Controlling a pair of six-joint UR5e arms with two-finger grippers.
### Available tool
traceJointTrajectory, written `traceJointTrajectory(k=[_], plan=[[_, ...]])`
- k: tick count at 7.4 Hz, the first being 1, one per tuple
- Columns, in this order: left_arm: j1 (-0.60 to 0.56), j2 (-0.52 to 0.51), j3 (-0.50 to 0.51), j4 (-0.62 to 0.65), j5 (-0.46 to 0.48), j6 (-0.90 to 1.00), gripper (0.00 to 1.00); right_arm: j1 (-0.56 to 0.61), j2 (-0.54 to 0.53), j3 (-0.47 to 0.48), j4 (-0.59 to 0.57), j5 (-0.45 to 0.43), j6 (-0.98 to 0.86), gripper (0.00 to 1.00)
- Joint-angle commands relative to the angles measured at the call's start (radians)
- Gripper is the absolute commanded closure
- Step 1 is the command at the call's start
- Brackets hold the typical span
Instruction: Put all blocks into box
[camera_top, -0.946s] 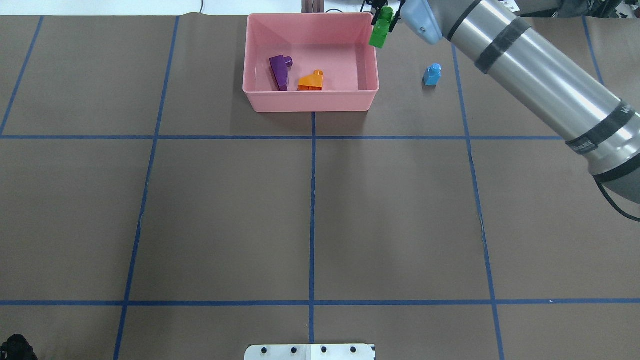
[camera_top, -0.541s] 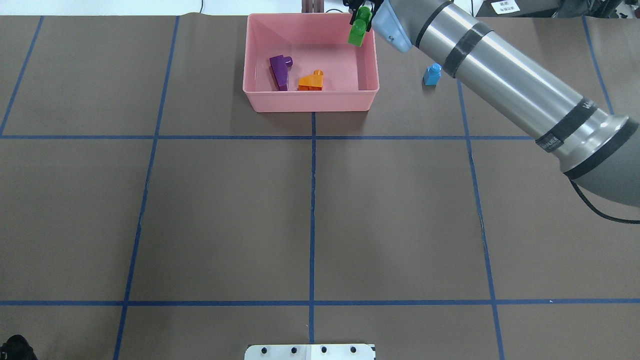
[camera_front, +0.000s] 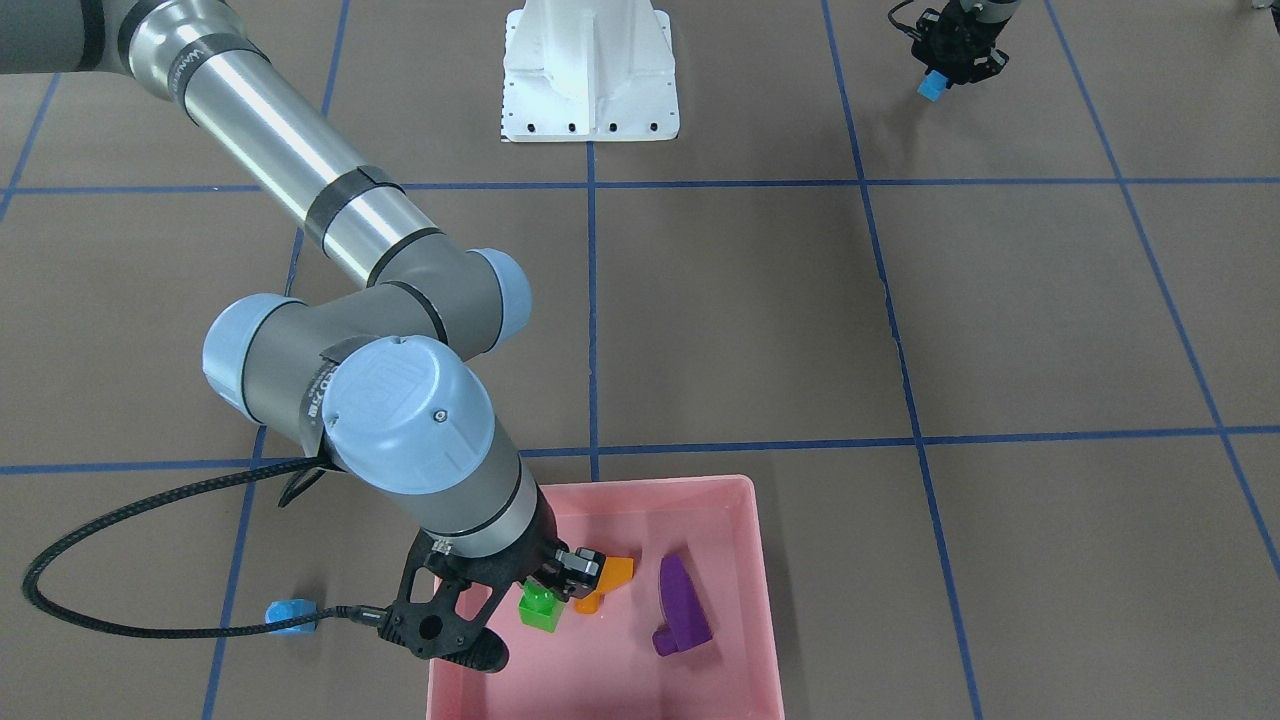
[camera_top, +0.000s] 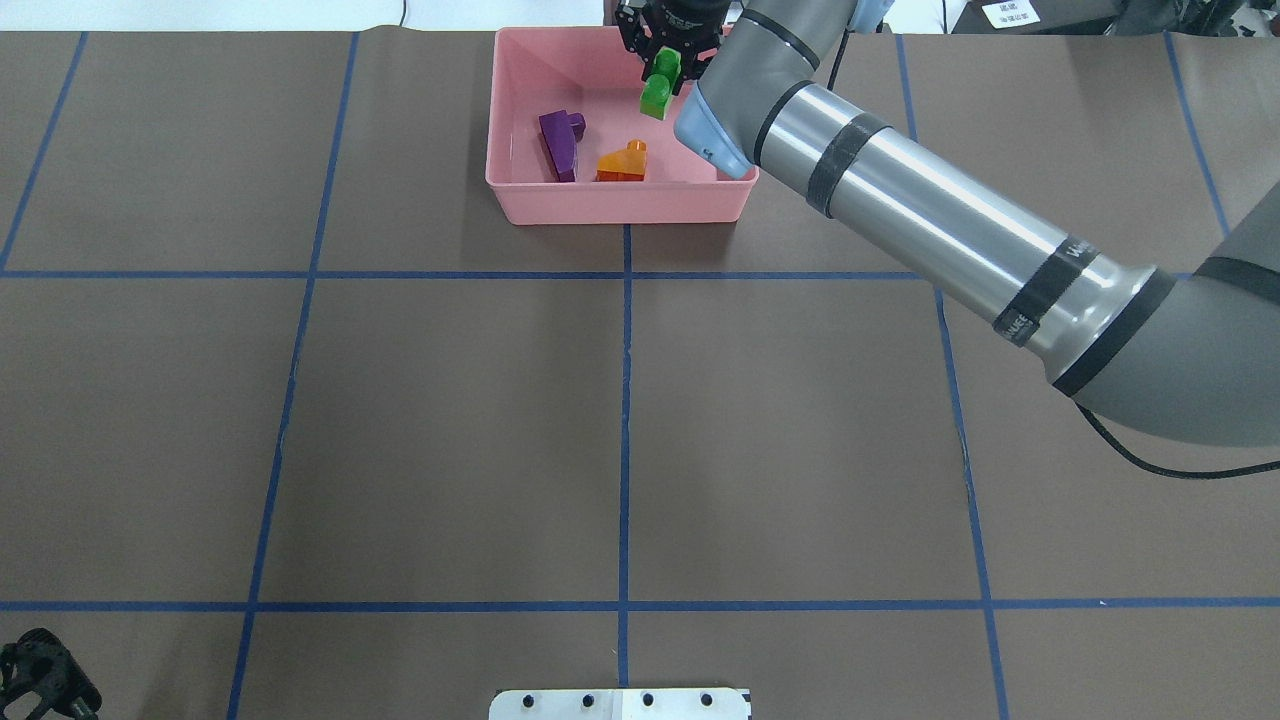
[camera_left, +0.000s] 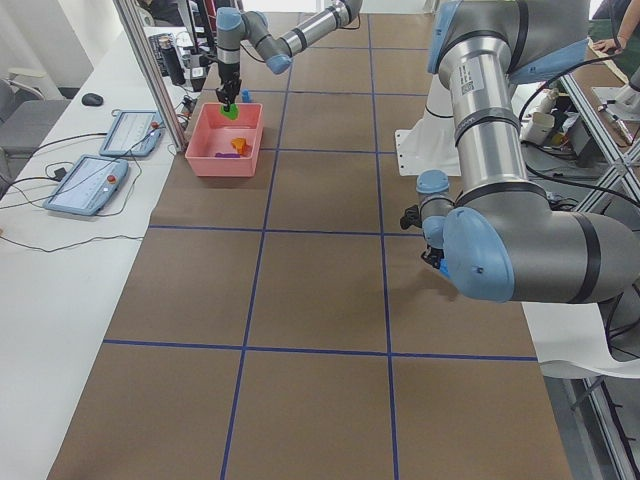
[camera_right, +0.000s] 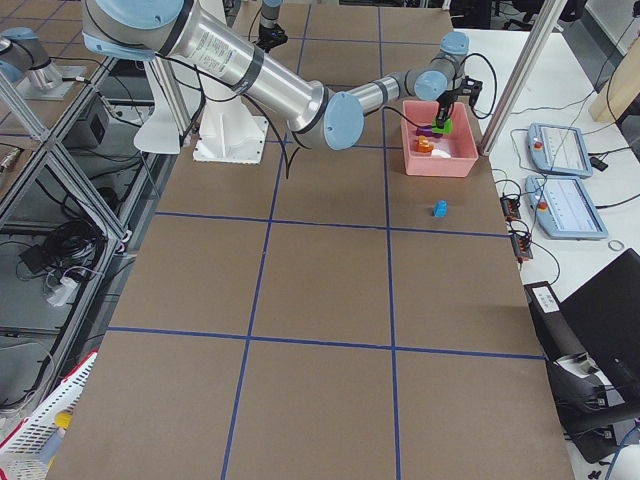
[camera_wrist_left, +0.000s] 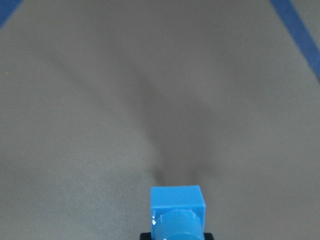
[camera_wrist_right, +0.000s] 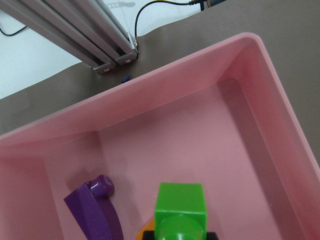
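Observation:
My right gripper (camera_top: 661, 75) is shut on the green two-stud brick (camera_top: 656, 96) and holds it over the far part of the pink box (camera_top: 620, 206). The right wrist view shows the green brick (camera_wrist_right: 180, 207) above the box floor (camera_wrist_right: 200, 145). The purple brick (camera_top: 560, 145) and orange brick (camera_top: 622, 162) lie inside the box. My left gripper (camera_front: 937, 78) is shut on a light-blue brick (camera_front: 932, 87) near the robot's base; that brick also shows in the left wrist view (camera_wrist_left: 177, 210). Another light-blue brick (camera_front: 291, 616) lies on the table outside the box, hidden by the arm in the overhead view.
The white pedestal base (camera_front: 590, 90) stands at the robot's side of the table. The right arm's black cable (camera_front: 120, 625) loops over the table next to the loose light-blue brick. Aluminium posts (camera_wrist_right: 95, 40) rise just beyond the box.
My right gripper has carried the green brick leftward, from beyond the box's right wall to over the box's far interior. The loose light-blue brick is now hidden behind the arm overhead.

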Motion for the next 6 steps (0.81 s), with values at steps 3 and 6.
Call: traceJointTrajectory(k=[3, 6], plan=[[-0.584, -0.478, 0.088, 0.244, -0.329, 0.088, 1.00, 0.044, -0.088, 0.133, -0.004, 0.097, -0.009, 0.00], [-0.815, -0.965, 0.264, 0.565, -0.363, 0.126, 1.00, 0.195, -0.358, 0.304, -0.004, 0.247, -0.170, 0.00]])
